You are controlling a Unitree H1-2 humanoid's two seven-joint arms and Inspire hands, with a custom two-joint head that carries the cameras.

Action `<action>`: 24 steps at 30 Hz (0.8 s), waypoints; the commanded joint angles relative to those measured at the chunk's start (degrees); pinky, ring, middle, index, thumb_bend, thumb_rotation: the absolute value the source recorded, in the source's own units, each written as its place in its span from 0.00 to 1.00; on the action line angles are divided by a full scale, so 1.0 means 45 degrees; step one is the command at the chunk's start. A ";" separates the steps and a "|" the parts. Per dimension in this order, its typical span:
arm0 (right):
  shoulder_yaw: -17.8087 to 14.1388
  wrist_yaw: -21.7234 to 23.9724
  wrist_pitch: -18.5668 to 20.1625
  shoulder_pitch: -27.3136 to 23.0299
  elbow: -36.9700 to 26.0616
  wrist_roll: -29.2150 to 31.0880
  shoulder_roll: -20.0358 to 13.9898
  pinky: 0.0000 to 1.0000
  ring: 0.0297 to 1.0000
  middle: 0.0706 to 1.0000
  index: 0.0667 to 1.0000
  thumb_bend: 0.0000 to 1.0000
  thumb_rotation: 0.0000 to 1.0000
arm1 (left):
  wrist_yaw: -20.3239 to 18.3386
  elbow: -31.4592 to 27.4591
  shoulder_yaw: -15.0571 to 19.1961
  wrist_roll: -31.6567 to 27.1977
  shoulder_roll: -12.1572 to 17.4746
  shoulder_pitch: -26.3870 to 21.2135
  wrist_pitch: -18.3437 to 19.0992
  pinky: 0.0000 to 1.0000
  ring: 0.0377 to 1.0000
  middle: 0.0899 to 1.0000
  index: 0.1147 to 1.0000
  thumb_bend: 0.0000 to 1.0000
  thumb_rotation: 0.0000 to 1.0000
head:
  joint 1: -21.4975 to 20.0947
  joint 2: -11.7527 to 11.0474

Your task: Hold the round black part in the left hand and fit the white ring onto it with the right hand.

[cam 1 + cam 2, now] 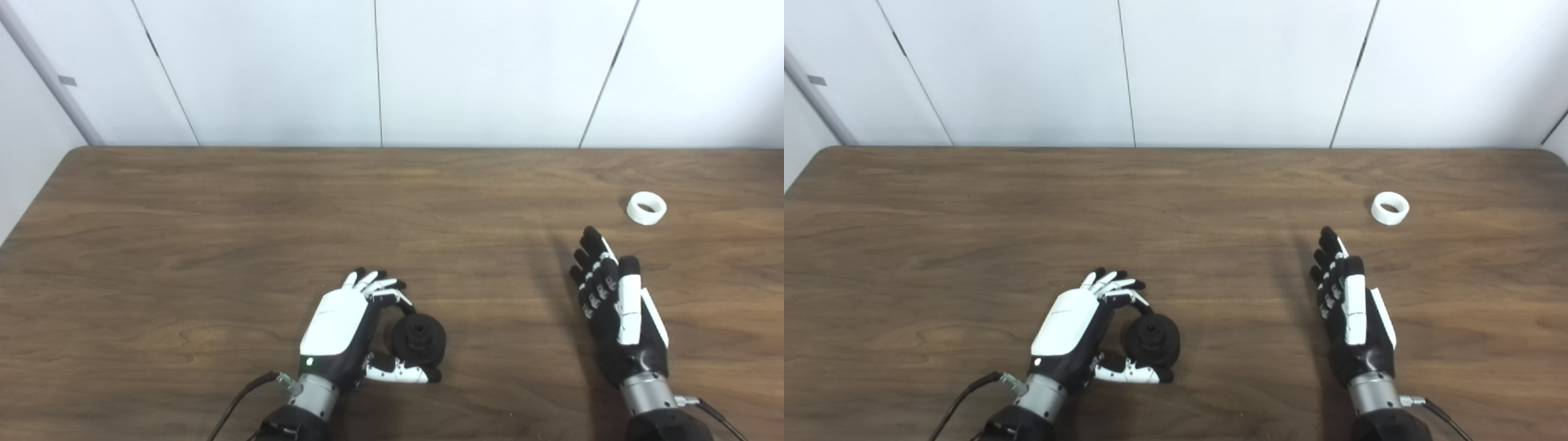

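Observation:
The round black part (419, 339) sits low on the wooden table (245, 214) near its front middle. My left hand (343, 327) is curled around the part, fingers over its far side and thumb under its near side, gripping it. The white ring (646, 208) lies flat at the right of the table; it also shows in the right eye view (1390, 208). My right hand (615, 303) is open and empty, fingers stretched out flat, pointing toward the ring and about a third of a hand's length short of it.
White wall panels (380, 67) stand behind the table's far edge. The table's left edge runs diagonally at the far left. Cables (242, 392) trail from both wrists at the front edge.

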 commanded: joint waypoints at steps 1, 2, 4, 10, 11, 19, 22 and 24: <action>-0.0011 -0.0074 -0.0102 -0.0118 -0.0495 0.0002 0.0134 1.00 1.00 1.00 0.96 0.64 1.00 | -0.0215 0.0153 -0.0095 0.0274 0.0103 0.0228 -0.0042 1.00 0.92 0.80 0.42 0.52 0.05 | -0.0102 -0.0013; -0.0035 -0.0095 -0.0114 -0.0139 -0.0527 -0.0005 0.0124 1.00 1.00 1.00 0.97 0.64 1.00 | -0.0191 0.0170 -0.0098 0.0281 0.0122 0.0232 -0.0070 1.00 0.92 0.81 0.42 0.52 0.05 | -0.0166 -0.0026; -0.0114 -0.0203 -0.0102 -0.0176 -0.0641 -0.0073 0.0107 1.00 1.00 1.00 0.97 0.62 1.00 | -0.0189 0.0191 -0.0110 0.0331 0.0162 0.0247 -0.0101 1.00 0.92 0.81 0.42 0.52 0.05 | -0.0346 -0.0055; -0.0334 -0.0464 -0.0057 -0.0369 -0.1023 -0.0275 -0.0029 1.00 1.00 0.99 0.96 0.56 0.89 | -0.0085 0.0357 -0.0087 0.0546 0.0267 0.0290 -0.0391 1.00 0.93 0.81 0.42 0.52 0.05 | -0.0725 -0.0059; -0.0384 -0.0515 -0.0001 -0.0420 -0.1087 -0.0321 -0.0050 1.00 1.00 0.99 0.96 0.56 0.87 | -0.0070 0.0382 -0.0078 0.0561 0.0271 0.0303 -0.0427 1.00 0.93 0.81 0.42 0.52 0.05 | -0.0828 -0.0071; -0.0525 -0.1361 0.0522 -0.1110 -0.1456 -0.2843 -0.0710 1.00 0.97 0.94 0.90 0.53 0.89 | -0.0031 0.0596 -0.0003 0.0582 0.0418 0.0343 -0.0676 1.00 0.92 0.81 0.42 0.52 0.05 | -0.1292 -0.0422; -0.0279 -0.1793 0.1012 -0.1486 -0.1578 -0.5070 -0.1193 0.94 0.94 0.93 0.89 0.55 0.87 | -0.0052 0.0682 0.0086 0.0424 0.0443 0.0357 -0.0745 1.00 0.92 0.81 0.42 0.52 0.05 | -0.1776 -0.0559; -0.0068 -0.2016 0.1319 -0.1731 -0.1666 -0.6438 -0.1425 0.90 0.92 0.92 0.87 0.54 0.84 | 0.0001 0.0759 0.0149 0.0342 0.0488 0.0362 -0.0857 1.00 0.92 0.81 0.42 0.52 0.05 | -0.2138 -0.0615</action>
